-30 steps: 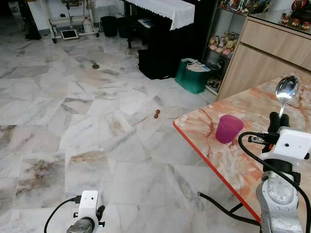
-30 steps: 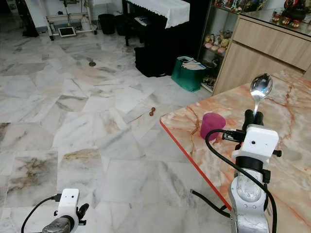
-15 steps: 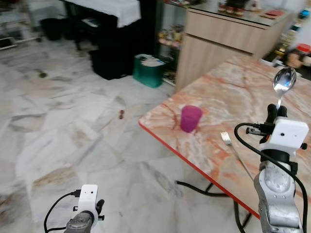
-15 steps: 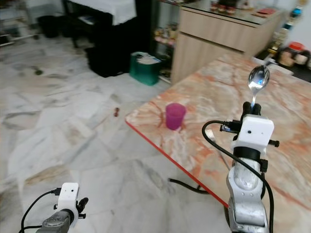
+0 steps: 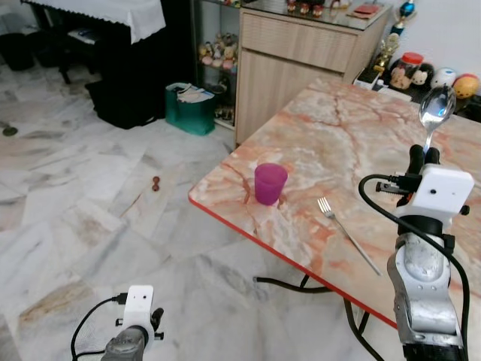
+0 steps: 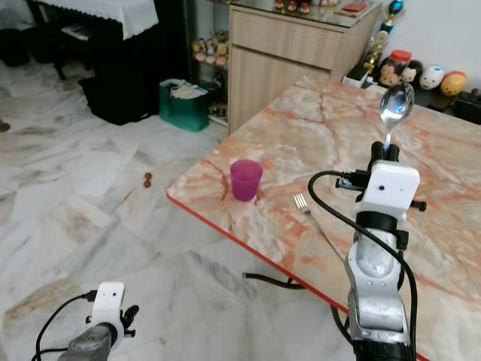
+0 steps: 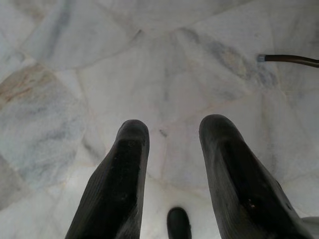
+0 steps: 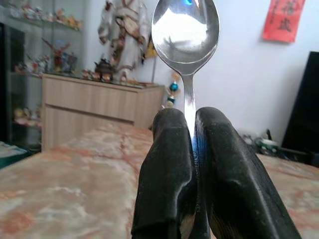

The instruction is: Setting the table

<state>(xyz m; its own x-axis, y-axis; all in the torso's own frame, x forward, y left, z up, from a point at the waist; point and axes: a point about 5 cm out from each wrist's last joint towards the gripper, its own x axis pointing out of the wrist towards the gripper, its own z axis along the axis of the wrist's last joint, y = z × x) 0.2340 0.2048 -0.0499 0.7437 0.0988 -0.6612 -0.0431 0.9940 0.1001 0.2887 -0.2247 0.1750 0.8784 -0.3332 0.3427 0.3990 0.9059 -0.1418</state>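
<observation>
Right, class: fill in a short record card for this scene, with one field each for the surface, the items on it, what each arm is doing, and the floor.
surface: marble table with a red edge
on it: purple cup, fork beside it, apart
right gripper: raised over the table, fingers shut on a spoon, bowl up
left gripper: low over the floor, fingers open, holding nothing
floor: pale marble tiles, green bag by the cabinet

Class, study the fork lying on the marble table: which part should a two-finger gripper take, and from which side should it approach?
Probably the middle of the handle, from straight above. The fork lies flat on the table, handle slanting toward the robot, tines pointing toward the purple cup. Fingers should close across the thin handle, away from the tines.
</observation>
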